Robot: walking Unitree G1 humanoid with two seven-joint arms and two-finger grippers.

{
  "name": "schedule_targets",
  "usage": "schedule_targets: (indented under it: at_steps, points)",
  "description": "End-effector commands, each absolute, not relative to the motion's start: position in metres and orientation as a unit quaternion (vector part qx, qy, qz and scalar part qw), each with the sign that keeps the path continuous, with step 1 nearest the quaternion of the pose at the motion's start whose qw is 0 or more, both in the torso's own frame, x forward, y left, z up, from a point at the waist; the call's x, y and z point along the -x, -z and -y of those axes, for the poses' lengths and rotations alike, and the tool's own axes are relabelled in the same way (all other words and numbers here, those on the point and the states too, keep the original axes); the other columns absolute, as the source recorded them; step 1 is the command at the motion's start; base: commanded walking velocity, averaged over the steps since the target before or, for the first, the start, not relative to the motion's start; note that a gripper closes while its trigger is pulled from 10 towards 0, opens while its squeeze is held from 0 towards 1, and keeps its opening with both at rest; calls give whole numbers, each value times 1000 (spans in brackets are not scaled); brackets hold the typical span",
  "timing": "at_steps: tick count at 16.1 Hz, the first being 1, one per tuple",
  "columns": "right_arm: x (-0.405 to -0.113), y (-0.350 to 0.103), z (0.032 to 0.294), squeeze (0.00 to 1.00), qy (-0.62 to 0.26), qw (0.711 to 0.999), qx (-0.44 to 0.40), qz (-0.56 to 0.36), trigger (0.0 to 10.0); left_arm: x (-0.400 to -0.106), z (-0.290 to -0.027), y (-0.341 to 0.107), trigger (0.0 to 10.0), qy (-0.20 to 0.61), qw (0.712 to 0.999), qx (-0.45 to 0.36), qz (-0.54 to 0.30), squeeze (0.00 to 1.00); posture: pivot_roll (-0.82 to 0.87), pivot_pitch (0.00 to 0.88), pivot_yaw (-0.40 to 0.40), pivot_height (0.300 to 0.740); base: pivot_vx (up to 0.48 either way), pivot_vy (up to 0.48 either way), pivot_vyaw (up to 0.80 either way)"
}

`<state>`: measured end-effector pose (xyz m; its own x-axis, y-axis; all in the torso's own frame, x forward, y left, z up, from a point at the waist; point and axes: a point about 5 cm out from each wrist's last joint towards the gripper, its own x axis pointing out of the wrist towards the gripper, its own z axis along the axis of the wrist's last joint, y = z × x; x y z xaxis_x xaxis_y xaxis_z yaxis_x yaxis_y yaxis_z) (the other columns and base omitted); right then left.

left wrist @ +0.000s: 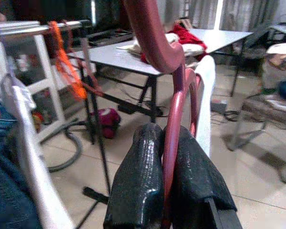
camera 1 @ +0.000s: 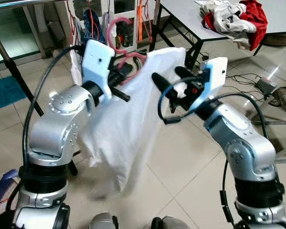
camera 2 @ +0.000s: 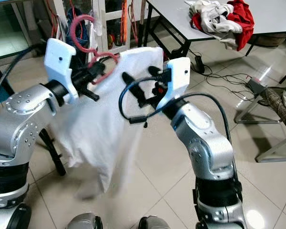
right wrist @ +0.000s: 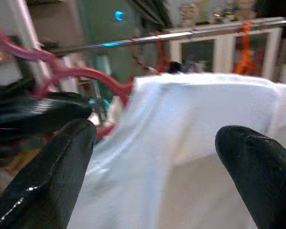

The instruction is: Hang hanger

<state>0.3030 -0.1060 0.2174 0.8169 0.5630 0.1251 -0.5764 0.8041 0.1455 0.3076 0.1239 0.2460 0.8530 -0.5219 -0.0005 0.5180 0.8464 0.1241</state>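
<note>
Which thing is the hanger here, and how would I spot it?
Look at the white garment held up between the two silver arms. The hanger pokes out at its top, pinched in the left gripper: thin curved pink plastic, the only pink thing against that white cloth.

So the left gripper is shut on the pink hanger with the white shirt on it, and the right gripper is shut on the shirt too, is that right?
Not quite: the right gripper is open, its fingers apart before the shirt, as the right wrist view shows. The left gripper is indeed shut on the hanger.
</note>
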Motion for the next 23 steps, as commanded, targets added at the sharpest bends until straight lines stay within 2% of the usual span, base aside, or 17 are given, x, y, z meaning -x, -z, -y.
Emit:
schedule_targets:
  at_steps: [1,3,4,5,6,11,17,23]
  points:
    - [-308,-218,107,1000,-277,957,-70,43,10000,-302,-115,-265,10000,294,953,-54,51,0,-3,57,-77,740,0,0,0]
    - [-312,-221,106,1000,-255,962,-80,49,10000,-299,-111,-265,10000,306,949,-50,49,0,-2,58,-79,740,0,0,0]
    - [-314,-222,106,584,-246,964,-85,50,10000,-297,-108,-265,10000,312,948,-48,48,0,-2,57,-79,740,0,0,0]
    - [-315,-222,105,584,-241,965,-88,51,10000,-296,-107,-265,10000,315,947,-48,48,0,-2,57,-79,740,0,0,0]
    - [-315,-223,103,0,-245,963,-97,51,10000,-296,-105,-264,10000,316,946,-49,48,0,-2,57,-80,740,0,0,0]
    - [-312,-231,94,0,-271,951,-131,66,10000,-300,-109,-262,10000,289,954,-62,44,0,-5,60,-81,740,0,0,0]
    - [-327,-226,105,0,-202,970,-119,61,10000,-284,-96,-265,10000,366,927,-62,46,0,8,60,-82,740,0,0,0]
    - [-328,-227,117,0,-178,973,-129,69,10000,-298,-113,-267,10000,298,952,-60,44,0,1,57,-75,740,0,0,0]
